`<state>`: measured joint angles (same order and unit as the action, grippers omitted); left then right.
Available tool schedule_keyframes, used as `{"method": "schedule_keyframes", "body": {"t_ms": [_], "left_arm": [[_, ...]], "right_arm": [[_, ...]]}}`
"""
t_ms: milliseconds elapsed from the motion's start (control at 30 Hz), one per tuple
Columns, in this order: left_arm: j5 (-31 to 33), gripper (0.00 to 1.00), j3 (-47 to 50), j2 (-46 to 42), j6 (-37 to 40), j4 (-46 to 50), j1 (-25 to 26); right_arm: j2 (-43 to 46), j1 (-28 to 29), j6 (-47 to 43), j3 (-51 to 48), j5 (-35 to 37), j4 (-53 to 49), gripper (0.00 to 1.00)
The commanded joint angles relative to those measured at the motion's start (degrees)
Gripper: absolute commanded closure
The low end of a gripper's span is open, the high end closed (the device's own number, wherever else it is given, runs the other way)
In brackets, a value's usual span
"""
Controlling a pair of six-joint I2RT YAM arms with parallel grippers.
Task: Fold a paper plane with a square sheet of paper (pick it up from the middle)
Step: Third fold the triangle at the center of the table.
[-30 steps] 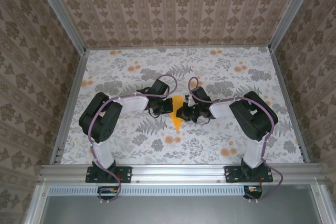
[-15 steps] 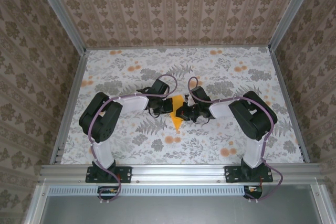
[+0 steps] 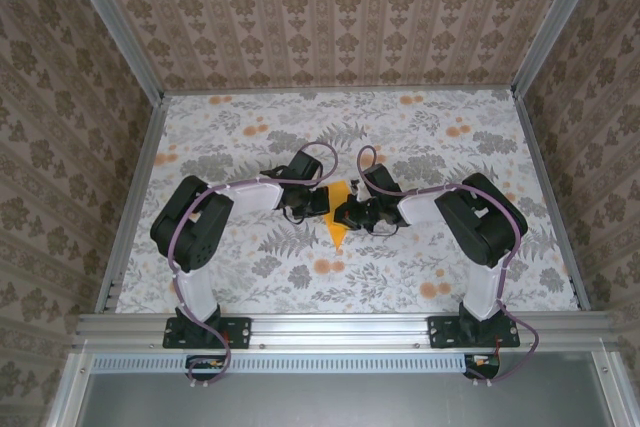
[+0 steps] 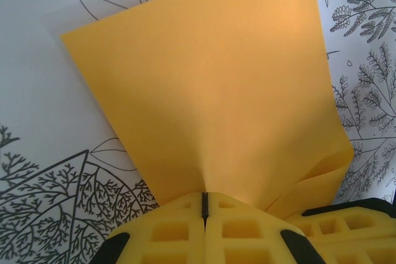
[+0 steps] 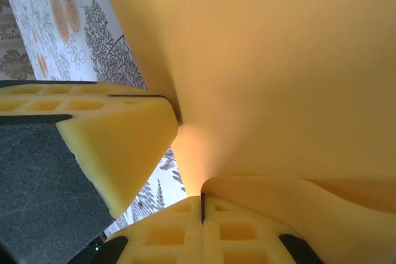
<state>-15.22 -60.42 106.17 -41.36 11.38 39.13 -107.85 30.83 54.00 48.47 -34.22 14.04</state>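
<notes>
Left fingers (image 4: 167,233) and right fingers (image 5: 241,239) both clench the seemingly part-folded orange-yellow sheet of paper (image 4: 210,91)

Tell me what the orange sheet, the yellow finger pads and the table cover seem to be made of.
Square sheet of paper: thin matte paper; it creases and buckles at the pinch. Finger pads: yellow, probably soft plastic or rubber, moulded in a grid of pockets. Table cover: smooth, printed with foliage; cloth or paper, I cannot tell.
</notes>
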Motion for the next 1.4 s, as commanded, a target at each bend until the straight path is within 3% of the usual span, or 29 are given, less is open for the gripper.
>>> {"method": "schedule_keyframes", "body": {"t_ms": [0,567,833,1033,1100,1267,1367], "left_arm": [[-0.18,1.0,-0.66,1.89,-0.03,2.52,0.06],[0.0,1.0,-0.78,0.87,-0.26,3.11,0.06],[2.42,0.91,-0.4,-3.89,-2.04,4.42,-0.64],[2.7,0.91,1.47,-6.47,-2.91,3.97,-0.99],[2.81,0.91,2.55,-7.63,-3.52,3.49,-0.99],[3.42,0.89,5.87,-11.16,-5.33,1.92,-1.17],[3.29,0.89,8.16,-12.91,-6.74,0.71,-1.49]], "right_arm": [[-1.85,0.37,-1.0,1.34,-1.28,1.07,0.95],[-2.62,0.37,-2.66,1.26,1.83,-3.18,0.95],[-2.51,0.37,-2.44,0.88,4.24,-5.05,0.94],[-2.07,0.46,-1.79,1.25,5.01,-5.76,0.94],[-1.92,0.46,-1.62,1.32,5.67,-6.65,0.91],[-2.14,0.55,-1.26,1.37,6.26,-7.71,0.73],[-2.09,0.56,-1.09,1.19,6.27,-7.7,0.69]]}}
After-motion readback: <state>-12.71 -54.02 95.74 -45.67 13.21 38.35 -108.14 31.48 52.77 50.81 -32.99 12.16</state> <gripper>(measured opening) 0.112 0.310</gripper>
